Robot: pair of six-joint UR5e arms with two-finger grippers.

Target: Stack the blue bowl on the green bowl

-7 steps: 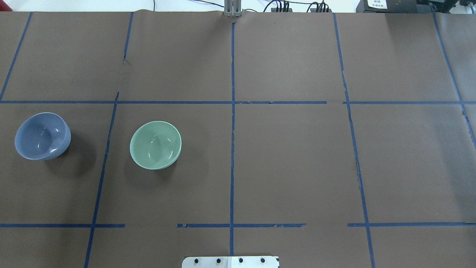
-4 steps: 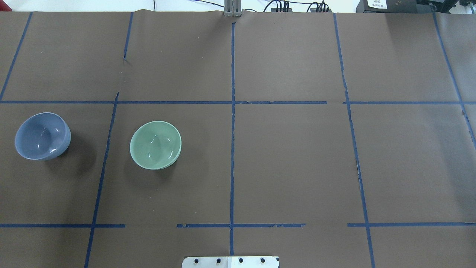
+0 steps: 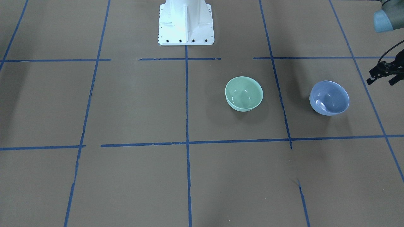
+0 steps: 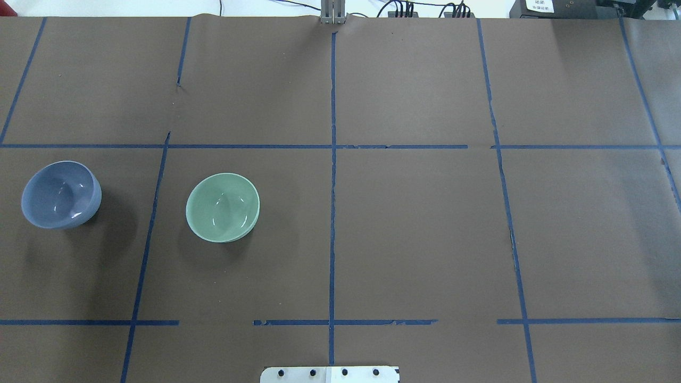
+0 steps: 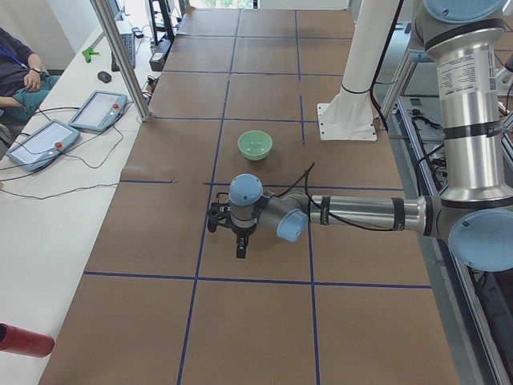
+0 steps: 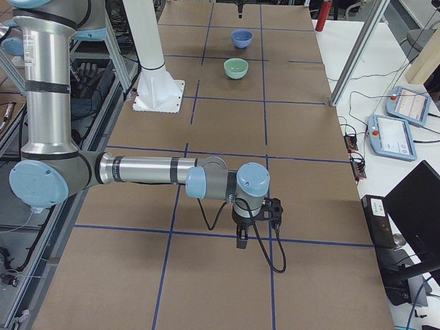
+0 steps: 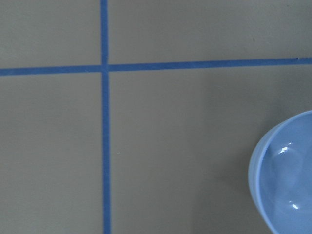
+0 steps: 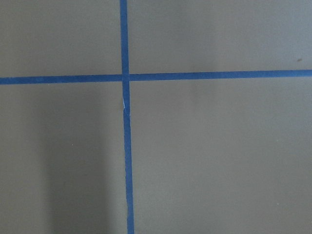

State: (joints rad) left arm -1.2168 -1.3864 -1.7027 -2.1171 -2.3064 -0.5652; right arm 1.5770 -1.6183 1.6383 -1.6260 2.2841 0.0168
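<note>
The blue bowl (image 4: 60, 194) stands upright at the table's left, but at the right in the front view (image 3: 329, 97). The green bowl (image 4: 222, 207) stands upright to its right, apart from it (image 3: 243, 93). My left gripper (image 3: 380, 83) hangs above the table beside the blue bowl, off its outer side, fingers apart and empty. The left wrist view shows the blue bowl's rim (image 7: 287, 175) at its right edge. In the left side view my wrist hides the blue bowl. My right gripper (image 6: 240, 240) hangs far off at the table's right end; it is open.
The white robot base (image 3: 185, 22) stands at the table's near middle edge. Blue tape lines grid the brown table (image 4: 425, 223). A side bench with teach pendants (image 5: 96, 108) and a metal post (image 5: 120, 56) runs along the far edge.
</note>
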